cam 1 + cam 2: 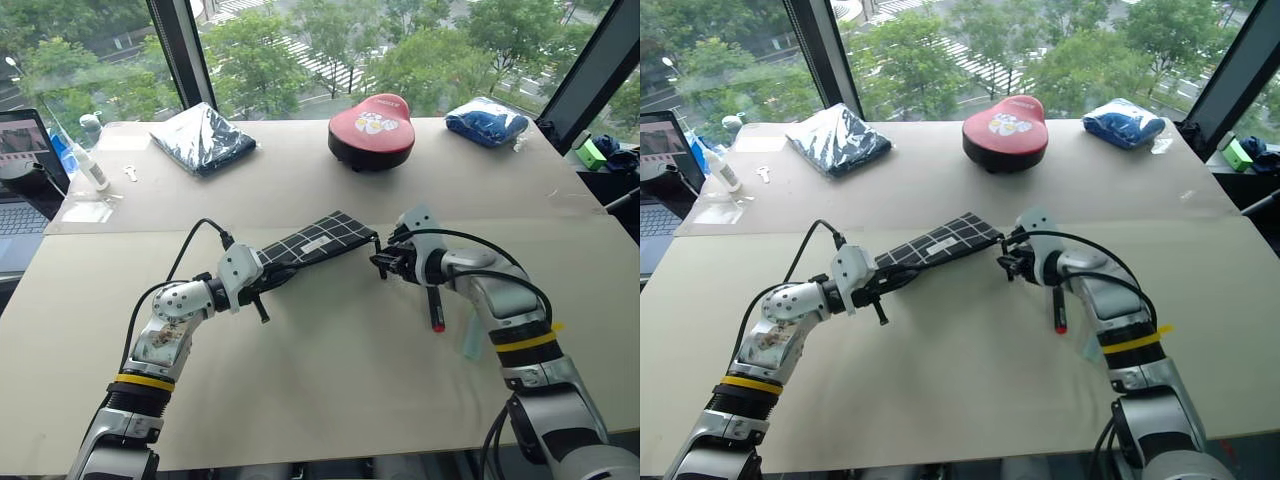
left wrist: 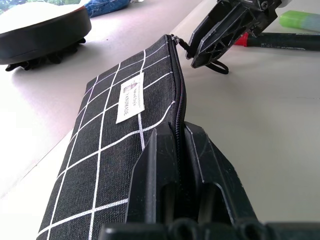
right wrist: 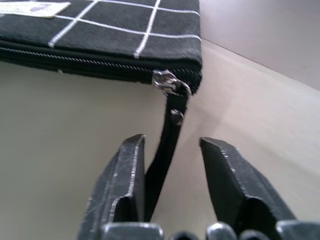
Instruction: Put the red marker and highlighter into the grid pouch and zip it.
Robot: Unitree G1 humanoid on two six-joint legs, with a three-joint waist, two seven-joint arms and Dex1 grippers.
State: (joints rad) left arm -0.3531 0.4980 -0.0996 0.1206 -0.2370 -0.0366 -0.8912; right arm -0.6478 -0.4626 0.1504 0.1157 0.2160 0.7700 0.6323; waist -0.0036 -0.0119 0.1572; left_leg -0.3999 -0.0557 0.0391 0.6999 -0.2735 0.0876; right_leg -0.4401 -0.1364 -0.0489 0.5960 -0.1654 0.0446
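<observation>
The left gripper (image 1: 262, 292) clamps the near end of the grid pouch (image 1: 318, 239), whose long axis runs away rightward, zipper shut. At the pouch's far end the pull cord (image 3: 167, 145) hangs between the right gripper (image 3: 172, 172)'s narrowly parted jaws (not yet pinched). Right of the pouch, the red marker (image 1: 436, 306) and highlighter (image 1: 471, 335) lie on the beige table (image 1: 330, 360), by windows.
</observation>
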